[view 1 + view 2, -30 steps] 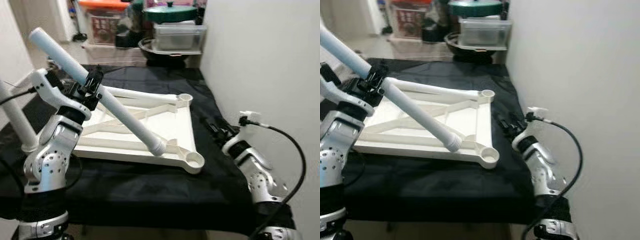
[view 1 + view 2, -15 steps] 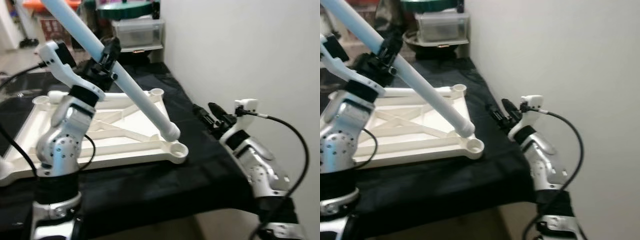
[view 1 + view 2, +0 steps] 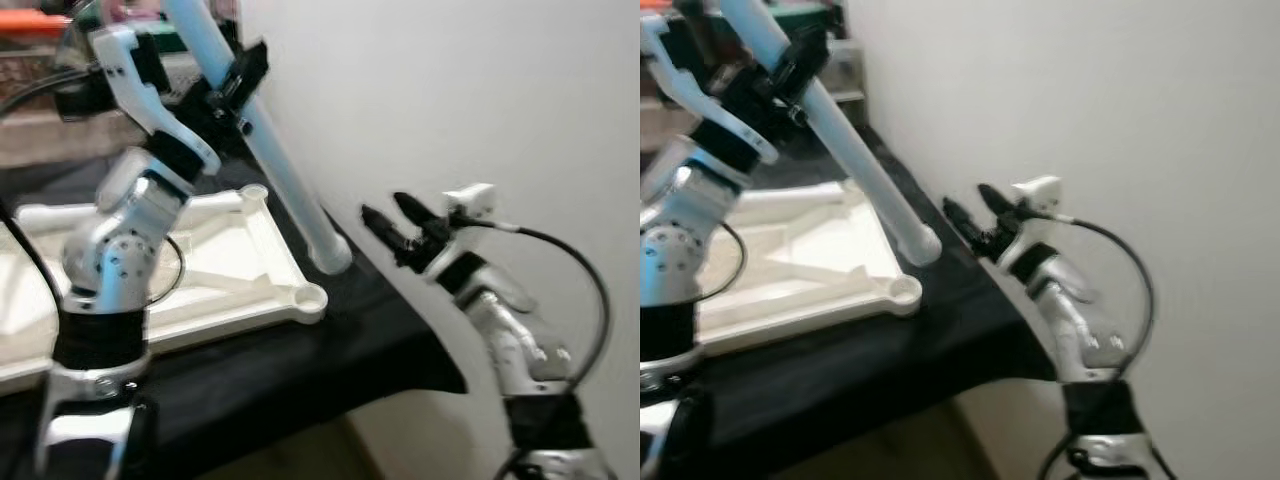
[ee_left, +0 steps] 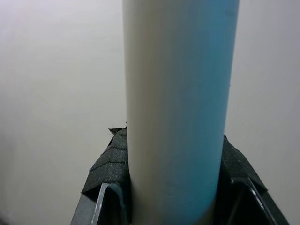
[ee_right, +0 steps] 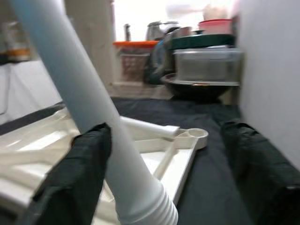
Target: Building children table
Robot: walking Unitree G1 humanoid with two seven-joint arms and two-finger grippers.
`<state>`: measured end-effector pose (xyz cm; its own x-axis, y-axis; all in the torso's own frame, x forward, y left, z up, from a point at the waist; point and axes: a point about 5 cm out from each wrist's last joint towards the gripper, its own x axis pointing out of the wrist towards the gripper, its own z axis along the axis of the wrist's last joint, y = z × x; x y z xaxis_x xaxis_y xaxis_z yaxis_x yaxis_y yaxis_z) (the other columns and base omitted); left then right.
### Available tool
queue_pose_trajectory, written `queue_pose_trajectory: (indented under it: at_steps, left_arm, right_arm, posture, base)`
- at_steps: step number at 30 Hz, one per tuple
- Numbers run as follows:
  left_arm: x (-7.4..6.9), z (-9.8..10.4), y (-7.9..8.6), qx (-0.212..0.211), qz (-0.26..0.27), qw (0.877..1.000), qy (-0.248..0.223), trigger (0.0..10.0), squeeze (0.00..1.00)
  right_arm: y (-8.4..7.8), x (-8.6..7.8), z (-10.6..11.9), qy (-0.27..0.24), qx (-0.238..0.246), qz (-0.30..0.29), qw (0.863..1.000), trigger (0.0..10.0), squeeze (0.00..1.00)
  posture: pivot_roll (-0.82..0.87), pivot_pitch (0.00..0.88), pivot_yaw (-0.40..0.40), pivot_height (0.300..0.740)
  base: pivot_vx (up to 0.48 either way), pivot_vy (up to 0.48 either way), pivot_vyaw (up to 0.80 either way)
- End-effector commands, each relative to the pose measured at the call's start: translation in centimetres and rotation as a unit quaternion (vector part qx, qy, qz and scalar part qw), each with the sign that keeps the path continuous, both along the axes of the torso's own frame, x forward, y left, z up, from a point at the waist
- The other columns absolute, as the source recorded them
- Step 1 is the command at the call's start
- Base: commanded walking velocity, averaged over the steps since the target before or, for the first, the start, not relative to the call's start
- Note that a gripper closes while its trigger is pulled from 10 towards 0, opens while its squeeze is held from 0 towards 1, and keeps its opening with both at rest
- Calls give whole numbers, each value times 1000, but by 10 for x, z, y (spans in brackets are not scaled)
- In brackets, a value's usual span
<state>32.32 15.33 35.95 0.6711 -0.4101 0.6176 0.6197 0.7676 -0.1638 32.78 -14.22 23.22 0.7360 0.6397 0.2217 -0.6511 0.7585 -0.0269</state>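
A: What is seen from the head cameras?

B: A long pale-blue plastic table leg (image 3: 262,140) is clamped by the left gripper (image 3: 238,85) partway along its length. The leg is held aloft and tilted, its ribbed lower end pointed down toward the robot's right, hung above the corner socket (image 3: 311,297) of the white plastic tabletop frame (image 3: 225,255) but not seated in it. The frame is laid on a black cloth (image 3: 270,370). The right gripper (image 3: 392,218) is raised beside the white wall (image 3: 480,100), its fingers spread and nothing held.

A: And in the left wrist view?

B: The leg (image 4: 180,108) is seen running straight out between the two black fingers (image 4: 105,171), which are pressed against its sides.

A: The right wrist view?

B: The leg's threaded end (image 5: 147,213) is seen close between the parted fingers (image 5: 70,180), with a far corner socket (image 5: 194,136) lying beyond.

A: What could go wrong?

B: A missed socket is judged likely, since the end is offset toward the wall; the wall could be struck, or the thread cross-seated, if the tilt is not corrected.
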Motion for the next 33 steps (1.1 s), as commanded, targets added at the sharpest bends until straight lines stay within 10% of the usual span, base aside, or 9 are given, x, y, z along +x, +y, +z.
queue_pose_trajectory:
  at_steps: [1,5,6,33]
  left_arm:
    - [1,2,-2,23,-10,1000,-8,10000,0]
    - [7,1,-2,37,-23,999,-5,10000,0]
    - [9,0,-2,41,-26,999,-5,10000,0]
    - [32,-10,-65,54,-120,991,-3,10000,0]
  right_arm:
    - [-1,0,7,-20,-30,5,999,10000,1000]
    - [-3,1,8,-16,-58,5,998,10000,1000]
    - [-2,0,9,-12,-63,16,998,10000,0]
    - [32,19,9,60,-94,27,993,10000,0]
  posture:
    - [140,0,-35,740]
    - [142,0,-35,740]
    - [140,0,-31,740]
    - [128,0,-20,740]
  base:
    - [0,0,0]
    - [0,0,0]
    - [0,0,0]
    - [0,0,0]
